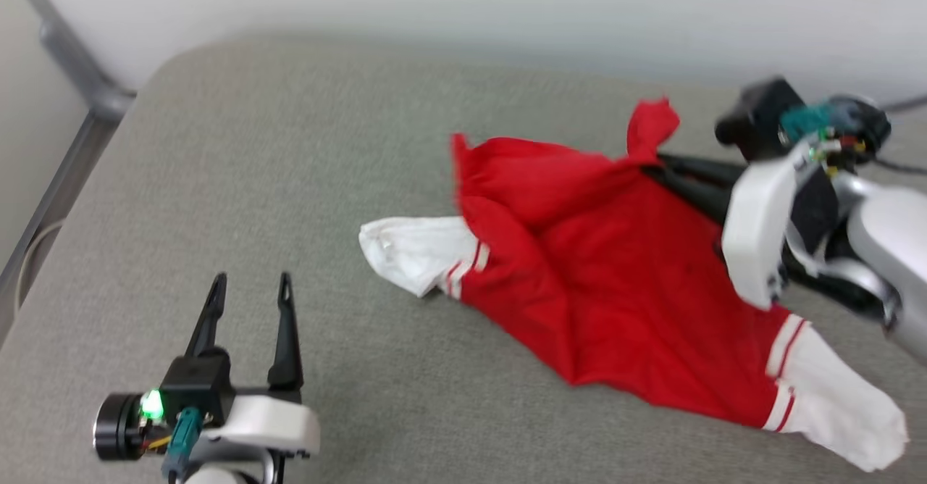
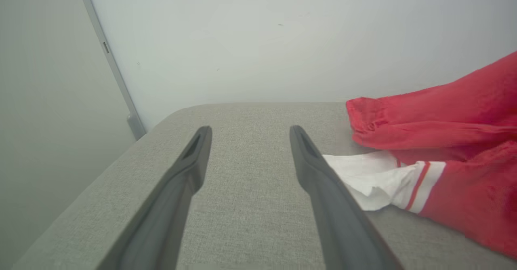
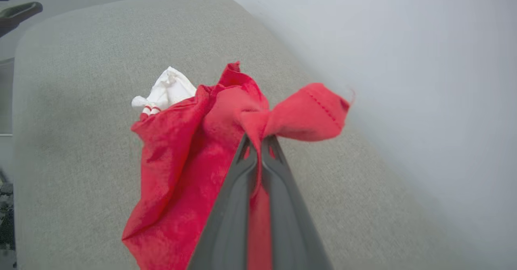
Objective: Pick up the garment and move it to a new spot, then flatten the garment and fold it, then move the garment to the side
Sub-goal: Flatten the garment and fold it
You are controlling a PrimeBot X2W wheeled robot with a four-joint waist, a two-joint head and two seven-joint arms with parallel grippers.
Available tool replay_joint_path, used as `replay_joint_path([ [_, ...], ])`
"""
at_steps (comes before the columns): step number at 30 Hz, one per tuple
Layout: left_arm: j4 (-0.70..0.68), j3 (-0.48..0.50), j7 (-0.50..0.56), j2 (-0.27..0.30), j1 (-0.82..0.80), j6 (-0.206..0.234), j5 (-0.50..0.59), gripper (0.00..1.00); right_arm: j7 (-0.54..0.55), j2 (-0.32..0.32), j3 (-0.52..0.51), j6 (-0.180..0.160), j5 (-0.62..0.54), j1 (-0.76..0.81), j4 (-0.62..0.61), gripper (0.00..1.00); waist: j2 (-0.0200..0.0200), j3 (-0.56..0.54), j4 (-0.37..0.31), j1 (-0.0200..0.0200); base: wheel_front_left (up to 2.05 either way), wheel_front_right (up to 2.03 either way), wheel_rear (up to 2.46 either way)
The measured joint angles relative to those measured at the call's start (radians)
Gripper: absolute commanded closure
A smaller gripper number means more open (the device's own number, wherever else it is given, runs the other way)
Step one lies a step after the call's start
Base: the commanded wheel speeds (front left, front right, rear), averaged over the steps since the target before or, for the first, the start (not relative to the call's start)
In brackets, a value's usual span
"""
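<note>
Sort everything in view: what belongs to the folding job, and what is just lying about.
Belongs to the job: red jersey with white, stripe-trimmed sleeves; right gripper, shut on a red corner of it; left gripper, open, holding nothing.
Just there: grey fabric cushion under it all; pale wall; grey metal rail at the left.

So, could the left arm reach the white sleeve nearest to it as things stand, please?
Probably yes. The left gripper is open and empty, and only bare grey cushion lies between it and the near white sleeve of the garment, which the right gripper pinches by a red edge.
</note>
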Motion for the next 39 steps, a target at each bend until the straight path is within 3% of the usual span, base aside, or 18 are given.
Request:
replay_joint_path([
  [7, 0.012, 0.025, 0.000, 0.001, 0.077, 0.000, 0.000, 0.00, -0.024, -0.100, -0.109, 0.000, -0.023, 0.225, -0.212, 1.00, 0.0000, -0.080, -0.065, 0.0000, 0.00, 0.00, 0.00],
  [10, 0.013, 0.028, 0.000, -0.001, 0.095, 0.000, 0.000, 0.00, -0.020, -0.109, -0.149, 0.000, -0.024, 0.313, -0.258, 1.00, 0.0000, -0.099, -0.082, 0.0000, 0.00, 0.00, 0.00],
  [16, 0.028, 0.042, 0.000, -0.005, 0.131, 0.000, 0.003, 0.00, 0.048, -0.095, -0.269, 0.000, -0.039, 0.659, -0.353, 1.00, 0.0000, -0.149, -0.127, -0.0001, 0.00, 0.00, 0.00],
  [24, 0.037, 0.046, 0.000, -0.009, 0.135, -0.006, 0.009, 0.00, 0.087, 0.014, -0.376, 0.000, -0.085, 0.966, -0.280, 1.00, 0.0000, -0.149, -0.138, 0.0000, 0.00, 0.00, 0.00],
  [34, 0.051, 0.049, 0.000, -0.012, 0.127, -0.009, 0.016, 0.00, 0.063, 0.137, -0.425, 0.000, -0.179, 1.036, -0.070, 0.99, 0.0000, -0.124, -0.135, 0.0000, 0.00, 0.00, 0.00],
  [35, 0.053, 0.050, 0.000, -0.012, 0.127, -0.009, 0.016, 0.00, 0.053, 0.145, -0.433, 0.000, -0.185, 1.035, -0.061, 0.87, 0.0000, -0.125, -0.136, 0.0001, 0.00, 0.00, 0.00],
  [36, 0.053, 0.050, 0.000, -0.013, 0.127, -0.009, 0.016, 0.00, 0.036, 0.156, -0.447, 0.000, -0.194, 1.035, -0.053, 0.35, 0.0000, -0.127, -0.138, 0.0001, 0.00, 0.00, 0.00],
  [37, 0.054, 0.051, 0.000, -0.013, 0.128, -0.009, 0.017, 0.00, 0.017, 0.166, -0.461, 0.000, -0.213, 1.033, -0.052, 0.00, 0.0000, -0.130, -0.140, 0.0001, 0.00, 0.00, 0.00],
  [39, 0.057, 0.051, 0.000, -0.014, 0.129, -0.009, 0.018, 0.00, -0.008, 0.173, -0.487, 0.000, -0.243, 1.029, -0.061, 0.00, 0.0000, -0.137, -0.144, 0.0001, 0.00, 0.00, 0.00],
])
